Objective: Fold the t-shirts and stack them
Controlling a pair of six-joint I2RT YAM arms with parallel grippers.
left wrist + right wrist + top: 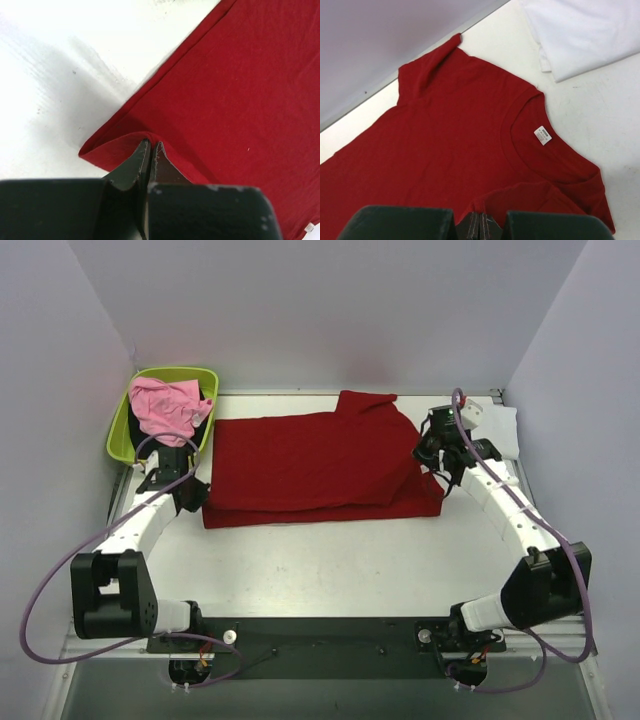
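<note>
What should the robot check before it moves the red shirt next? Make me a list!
1. Grip of the left gripper on the deep red t-shirt, near a corner: ok.
2. Grip of the right gripper on the red cloth near the collar: ok.
3. Near edges of the folded layers lined up: not ok, the lower layer sticks out.
4. The white t-shirt apart from the red one: ok.
5. The pink t-shirt out of the way in the lime-green tub: ok.
6. How many layers each gripper holds: cannot tell.
</note>
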